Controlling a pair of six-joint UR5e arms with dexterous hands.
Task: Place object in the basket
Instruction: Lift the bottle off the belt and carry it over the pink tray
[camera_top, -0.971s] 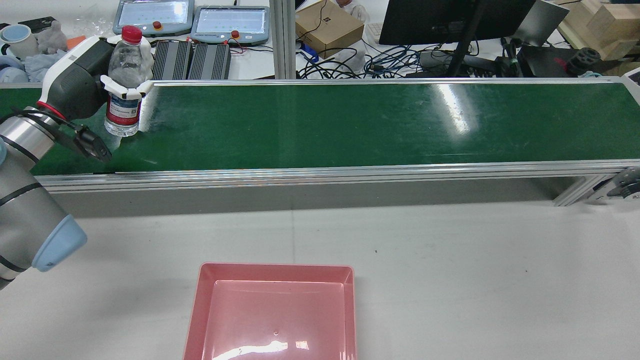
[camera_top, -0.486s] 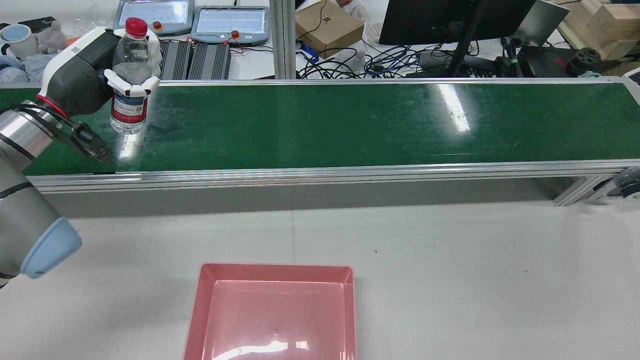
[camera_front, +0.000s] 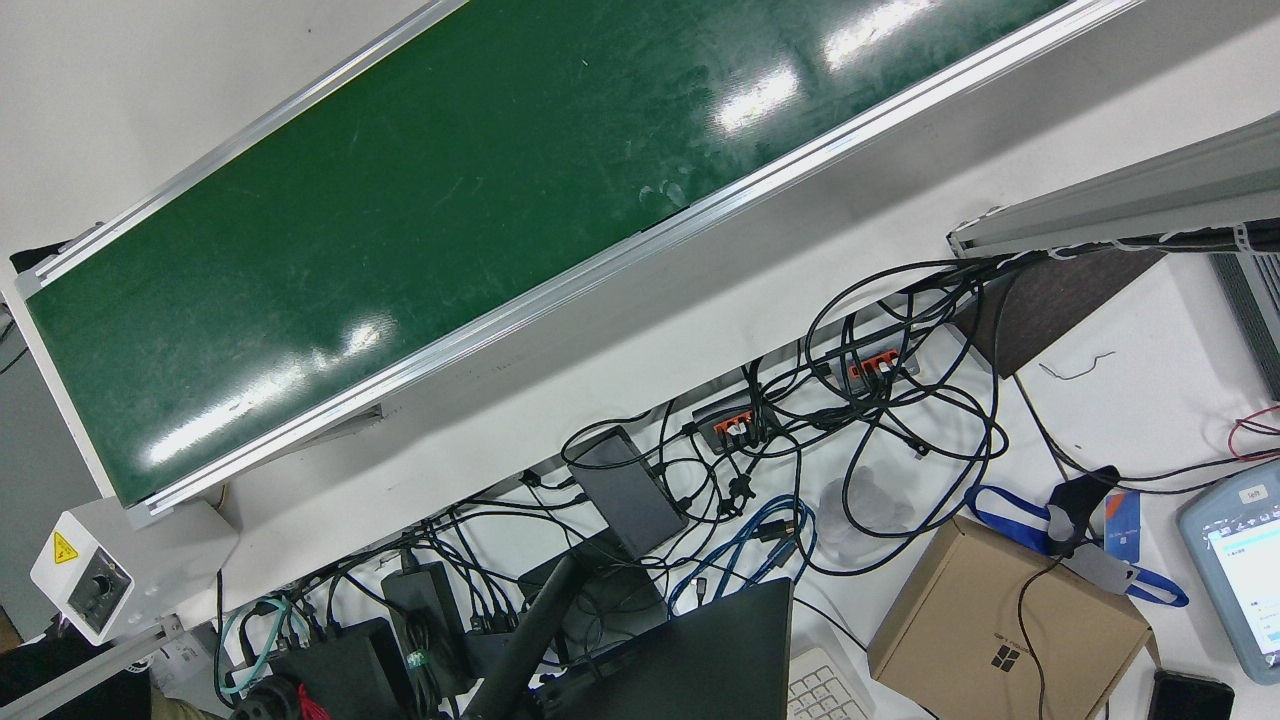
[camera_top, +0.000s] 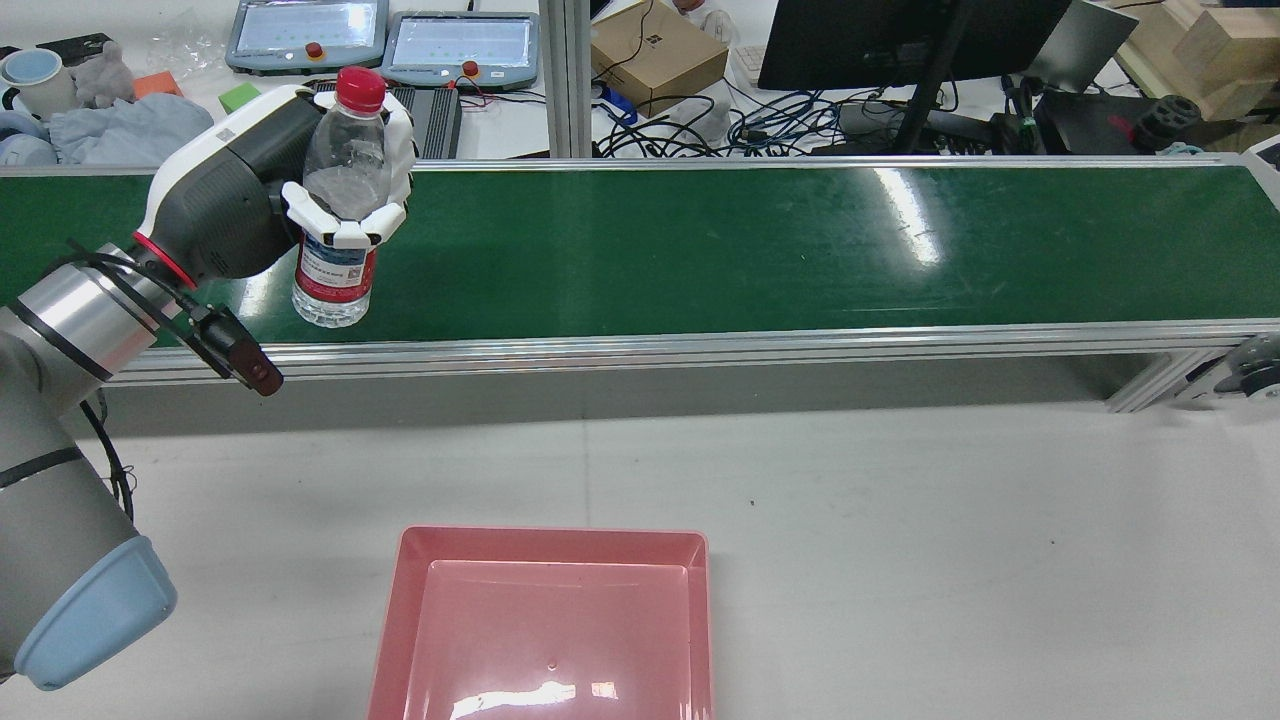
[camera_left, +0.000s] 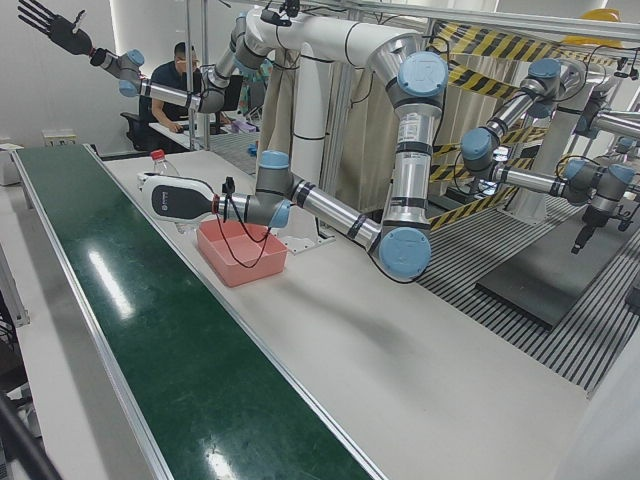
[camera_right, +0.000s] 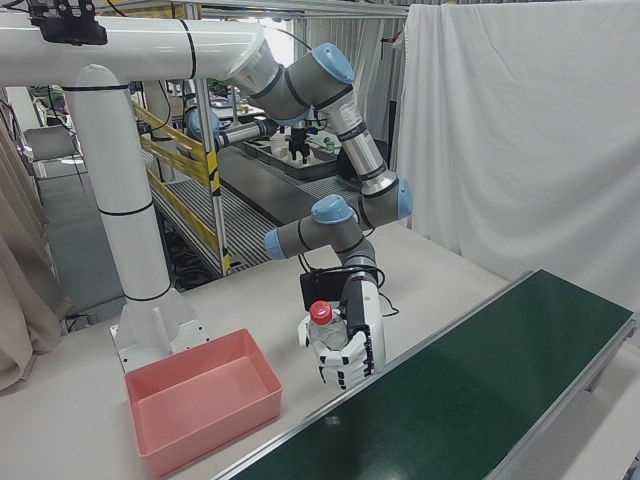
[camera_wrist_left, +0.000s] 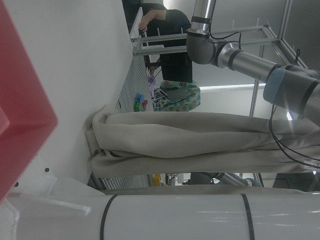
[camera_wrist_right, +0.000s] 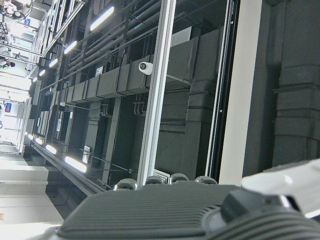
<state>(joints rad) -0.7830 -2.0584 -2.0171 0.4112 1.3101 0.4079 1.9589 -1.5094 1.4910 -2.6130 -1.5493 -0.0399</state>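
Carry step: left hand (camera_top: 300, 180) clasps water bottle (camera_top: 340, 200) upright above conveyor (camera_top: 700, 250). Right hand raised, empty. Next, swing to pink basket (camera_top: 545, 620) and release.

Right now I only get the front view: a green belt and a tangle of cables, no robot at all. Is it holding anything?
Observer: Yes. In the rear view the left hand is shut on a clear bottle, held upright with its red cap on top.
Visitor: Is the bottle standing on the belt?
Observer: It seems not. It appears to hang just above the near edge of the belt, carried by the fingers wrapped around its middle.
Visitor: And where would it go?
Observer: A pink basket sits on the white table, on the robot's side of the belt, with nothing in it.
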